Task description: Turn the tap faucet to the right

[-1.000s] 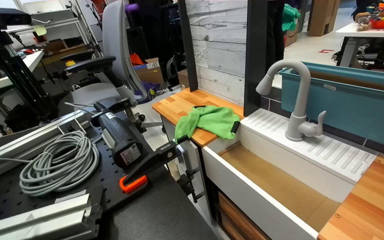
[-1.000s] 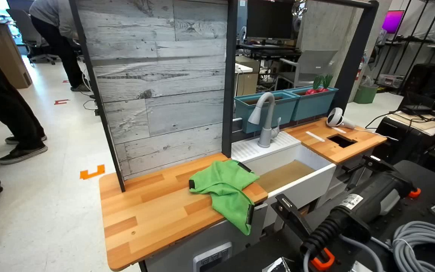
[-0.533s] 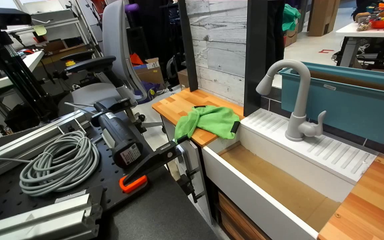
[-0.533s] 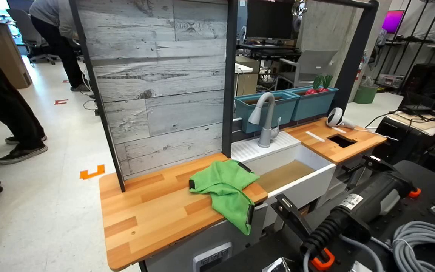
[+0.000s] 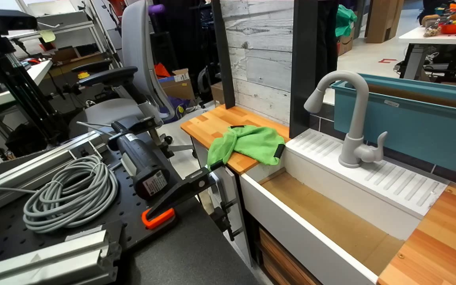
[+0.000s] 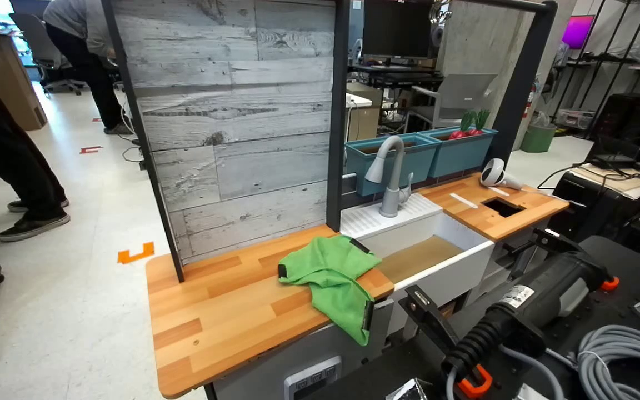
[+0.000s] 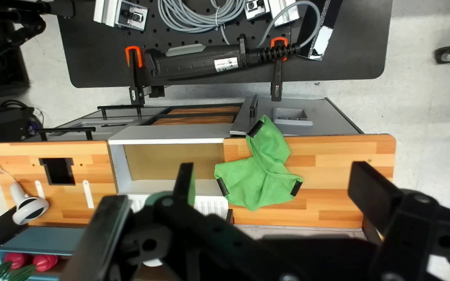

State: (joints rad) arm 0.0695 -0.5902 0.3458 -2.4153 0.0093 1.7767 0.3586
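Though below gripper (image 7: 268, 183), faucet (image 5: 358, 114) well apart

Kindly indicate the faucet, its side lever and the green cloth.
Faucet (image 5: 358, 113): in an exterior view, on its neck.
Side lever (image 5: 380, 147): in an exterior view, on its middle.
Green cloth (image 7: 263, 173): in the wrist view, on its middle.

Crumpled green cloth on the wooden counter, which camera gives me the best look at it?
The wrist view: looking down, it shows the crumpled green cloth whole and spread out, with nothing in front. Both exterior views show it too, but at a slant, with an end hanging past the orange-brown wooden counter's edge.
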